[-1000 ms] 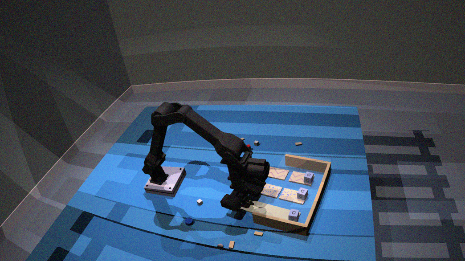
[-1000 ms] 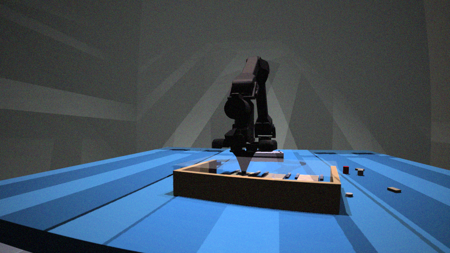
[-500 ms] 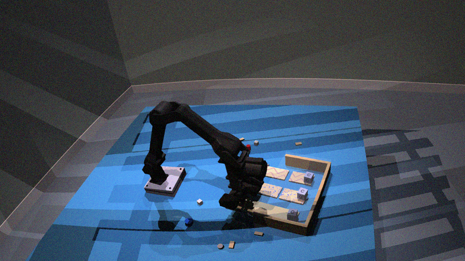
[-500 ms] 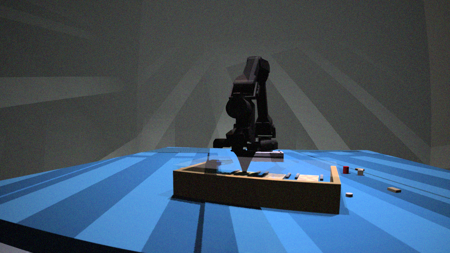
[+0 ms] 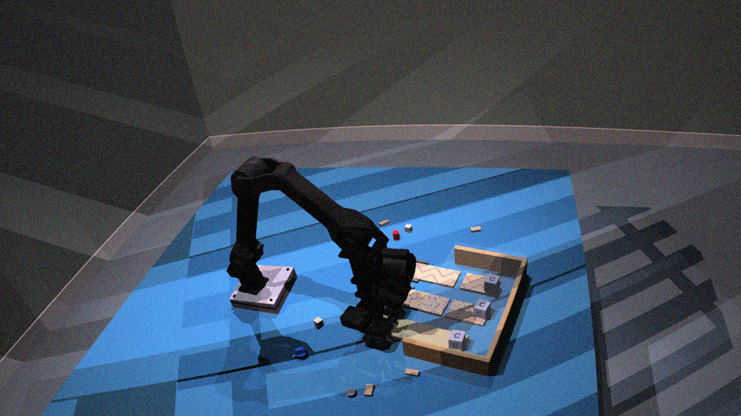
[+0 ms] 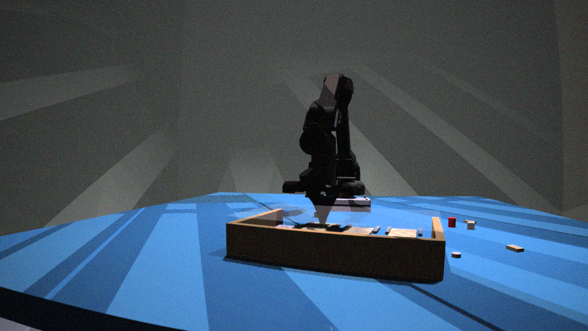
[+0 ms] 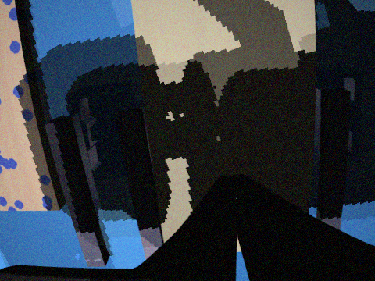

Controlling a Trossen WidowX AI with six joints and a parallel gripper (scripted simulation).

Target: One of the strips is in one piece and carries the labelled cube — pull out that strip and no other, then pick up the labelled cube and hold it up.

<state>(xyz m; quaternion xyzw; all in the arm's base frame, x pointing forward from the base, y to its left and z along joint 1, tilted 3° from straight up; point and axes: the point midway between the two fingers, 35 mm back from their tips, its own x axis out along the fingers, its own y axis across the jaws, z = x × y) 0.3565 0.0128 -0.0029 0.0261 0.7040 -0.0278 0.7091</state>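
Note:
My gripper (image 6: 323, 222) (image 7: 231, 186) is shut and empty, pointing down low over the near end of the plain strip (image 5: 429, 331) (image 7: 168, 31). Whether its tips touch the strip I cannot tell. The plain strip shows no gap and has a grey cube (image 5: 456, 338) marked C at its far end. The dotted strip (image 5: 426, 301) (image 7: 8, 70) is split by a gap; a C cube (image 5: 481, 309) sits on its far piece. The zigzag strip (image 5: 437, 274) (image 6: 403, 232) is split too, with another C cube (image 5: 492, 281) on its far piece. The arm hides the near ends in the top view.
A wooden wall (image 5: 506, 313) (image 6: 329, 253) borders the strips' far end and both sides. Dark guide rails (image 7: 78, 172) (image 6: 420, 232) flank the strips. Small items around include a red cylinder (image 5: 395, 235) (image 6: 451, 222), a blue piece (image 5: 300, 352), a white cube (image 5: 318, 322) and wooden bits.

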